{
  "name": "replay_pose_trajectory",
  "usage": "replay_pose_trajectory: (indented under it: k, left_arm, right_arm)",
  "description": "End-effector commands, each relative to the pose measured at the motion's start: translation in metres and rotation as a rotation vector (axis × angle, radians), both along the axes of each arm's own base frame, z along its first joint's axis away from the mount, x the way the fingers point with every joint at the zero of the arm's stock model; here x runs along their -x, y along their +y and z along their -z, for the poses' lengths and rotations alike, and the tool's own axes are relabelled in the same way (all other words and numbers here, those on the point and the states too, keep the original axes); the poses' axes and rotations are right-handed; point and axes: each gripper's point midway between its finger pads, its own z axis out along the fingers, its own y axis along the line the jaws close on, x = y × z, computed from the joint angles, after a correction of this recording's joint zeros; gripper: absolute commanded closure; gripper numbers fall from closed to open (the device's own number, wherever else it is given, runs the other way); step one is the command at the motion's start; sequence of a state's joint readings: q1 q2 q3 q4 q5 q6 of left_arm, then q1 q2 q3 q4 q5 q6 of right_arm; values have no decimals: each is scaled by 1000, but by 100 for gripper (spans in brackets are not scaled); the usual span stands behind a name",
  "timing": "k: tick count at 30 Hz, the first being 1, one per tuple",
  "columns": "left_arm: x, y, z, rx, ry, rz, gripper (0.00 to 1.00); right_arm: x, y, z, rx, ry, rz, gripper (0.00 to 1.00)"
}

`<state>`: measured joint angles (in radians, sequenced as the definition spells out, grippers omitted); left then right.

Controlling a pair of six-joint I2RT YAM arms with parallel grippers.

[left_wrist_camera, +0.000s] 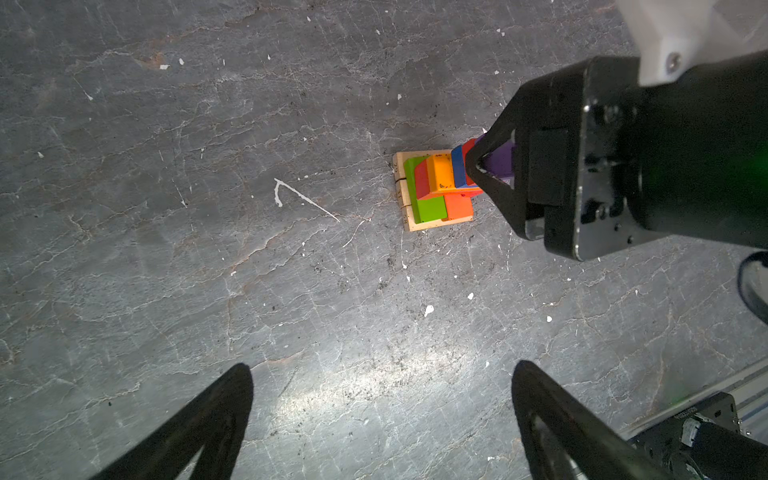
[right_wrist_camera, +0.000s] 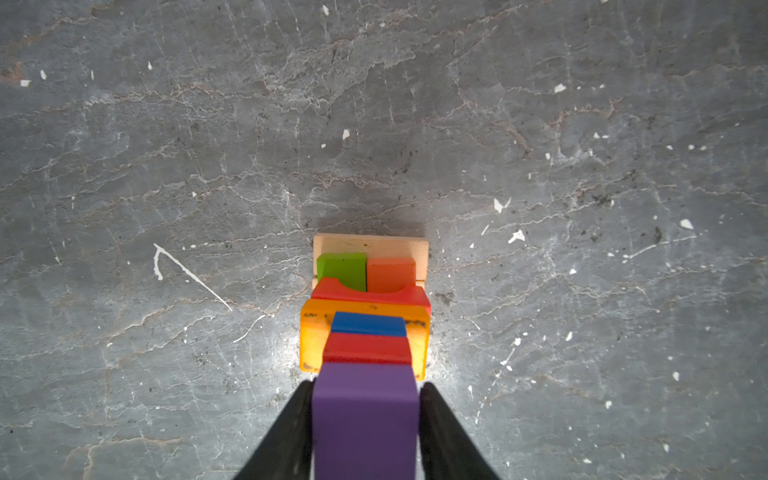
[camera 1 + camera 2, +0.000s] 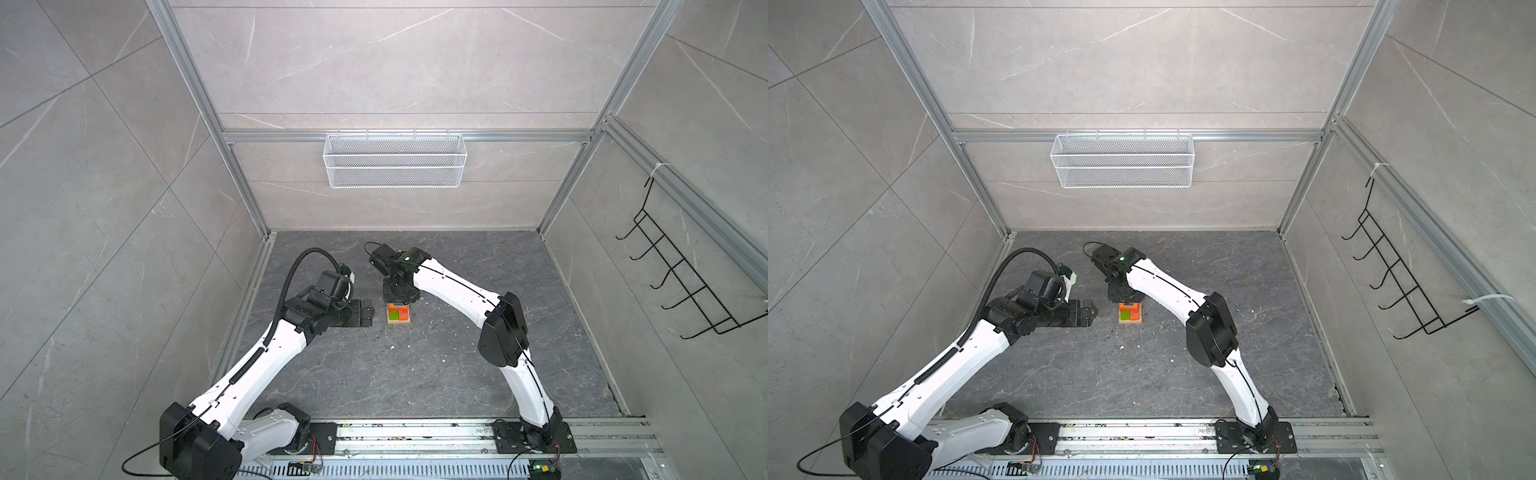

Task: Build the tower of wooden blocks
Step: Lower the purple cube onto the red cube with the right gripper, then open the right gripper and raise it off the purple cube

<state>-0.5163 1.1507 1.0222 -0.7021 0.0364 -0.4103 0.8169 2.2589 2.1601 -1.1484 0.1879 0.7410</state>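
wood block tower (image 3: 399, 314) stands upright mid-way across the dark floor (image 3: 457, 374), long axis straight up. tan base bars (image 2: 370, 245) run left-right, with the green slab (image 3: 393, 318) and orange-red slab (image 3: 404, 316) side by side across them. right gripper (image 2: 365, 386) reaches in from the far side, fingers (image 2: 291, 436) hugging both sides of the purple block (image 2: 365, 415) on top. can't tell if it's really pinching. both top views hide that under the gripper body; the wrist views show it. left gripper (image 3: 367, 314) sits just left of the tower, spread wide, holding nothing. mesh basket (image 3: 395, 162) hangs on the far wall.
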Motion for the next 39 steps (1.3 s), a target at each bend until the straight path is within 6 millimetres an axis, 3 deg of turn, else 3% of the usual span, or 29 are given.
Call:
replay_pose_trajectory:
  k: [1,6,12,17,18,23,29,39]
  left_arm:
    - [1,-1,-7,28,-19,4,1]
    - [0,-2,-8,29,-20,4,1]
    - [-1,0,-5,22,-16,-10,0]
    - [-3,3,-6,7,-24,-22,0]
    - [-3,4,-6,2,-25,-23,0]
    - [-4,5,-13,-12,-38,-17,0]
    - [-18,19,-21,-114,-54,-62,0]
    - [-55,18,-8,-143,-151,-34,0]
  right_arm:
    - [-3,0,3,14,-6,12,77]
    - [-4,0,-2,7,-17,-1,62]
    - [-8,-3,-21,-3,-72,-11,26]
    - [-10,-8,-45,-20,-144,-30,9]
    - [-10,-10,-50,-26,-164,-33,2]
    - [-10,-20,-76,-75,-263,-47,1]
    - [-13,-61,-90,-78,-332,-34,1]
    - [-25,-180,-87,-42,-473,101,0]
